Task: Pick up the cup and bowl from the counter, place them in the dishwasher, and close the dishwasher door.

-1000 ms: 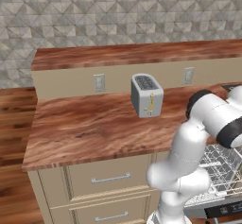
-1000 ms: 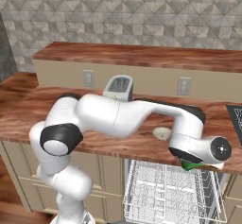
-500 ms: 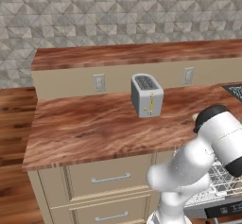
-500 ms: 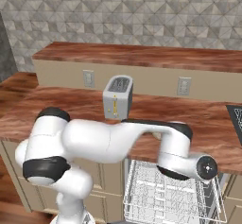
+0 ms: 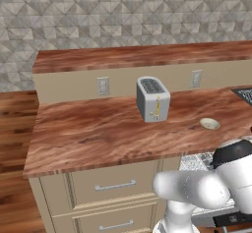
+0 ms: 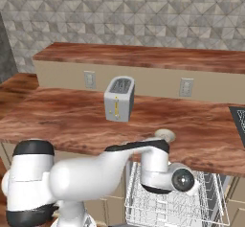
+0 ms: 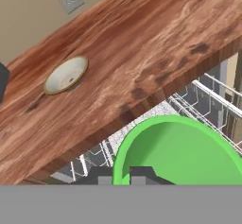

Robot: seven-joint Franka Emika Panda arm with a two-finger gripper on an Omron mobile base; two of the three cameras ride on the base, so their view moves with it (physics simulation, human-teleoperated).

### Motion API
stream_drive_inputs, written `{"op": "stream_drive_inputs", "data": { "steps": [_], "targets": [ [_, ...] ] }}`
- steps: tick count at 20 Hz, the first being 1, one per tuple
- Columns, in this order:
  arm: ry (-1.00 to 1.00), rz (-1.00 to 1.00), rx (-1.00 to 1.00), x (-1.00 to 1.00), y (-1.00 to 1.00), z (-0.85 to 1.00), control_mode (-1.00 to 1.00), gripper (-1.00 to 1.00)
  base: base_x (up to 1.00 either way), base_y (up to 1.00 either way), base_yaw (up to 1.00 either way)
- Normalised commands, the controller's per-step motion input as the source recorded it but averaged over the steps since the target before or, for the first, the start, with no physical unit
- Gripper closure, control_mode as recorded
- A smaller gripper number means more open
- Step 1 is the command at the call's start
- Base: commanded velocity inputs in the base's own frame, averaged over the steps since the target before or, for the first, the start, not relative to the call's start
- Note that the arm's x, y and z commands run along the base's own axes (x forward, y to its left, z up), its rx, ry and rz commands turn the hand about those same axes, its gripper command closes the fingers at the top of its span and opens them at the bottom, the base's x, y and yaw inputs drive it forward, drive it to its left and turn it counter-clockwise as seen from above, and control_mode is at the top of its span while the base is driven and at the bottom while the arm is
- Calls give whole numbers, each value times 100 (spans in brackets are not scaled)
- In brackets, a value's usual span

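Bowl (image 7: 182, 152), green, is clamped at its rim by the shut gripper (image 7: 128, 175) and held over the dishwasher (image 6: 172, 207) rack, just off the counter (image 7: 142, 62) edge. Cup (image 7: 66, 74) is seen on the counter, near a toaster (image 5: 153, 99).

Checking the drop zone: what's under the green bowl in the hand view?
White dishwasher rack wires show below and beside the green bowl, just past the counter edge. The rack area directly beneath it is covered by the bowl itself.
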Motion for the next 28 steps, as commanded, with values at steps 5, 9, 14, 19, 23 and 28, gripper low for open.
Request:
{"op": "stream_drive_inputs", "data": {
  "steps": [5, 9, 14, 19, 23, 28],
  "targets": [
    [1, -11, 7, 0, 2, -32, -100, 100, 0, 0, 0],
    [2, -6, 14, 0, -1, -36, -100, 100, 0, 0, 0],
    [3, -4, 21, 0, -13, -38, -100, 100, 0, 0, 0],
    [4, -5, 10, 0, -12, -28, -100, 100, 0, 0, 0],
    [4, -5, 0, 4, -1, -21, -100, 100, 0, 0, 0],
    [4, -3, 0, 15, 0, -28, -100, 100, 0, 0, 0]
  ]
}}
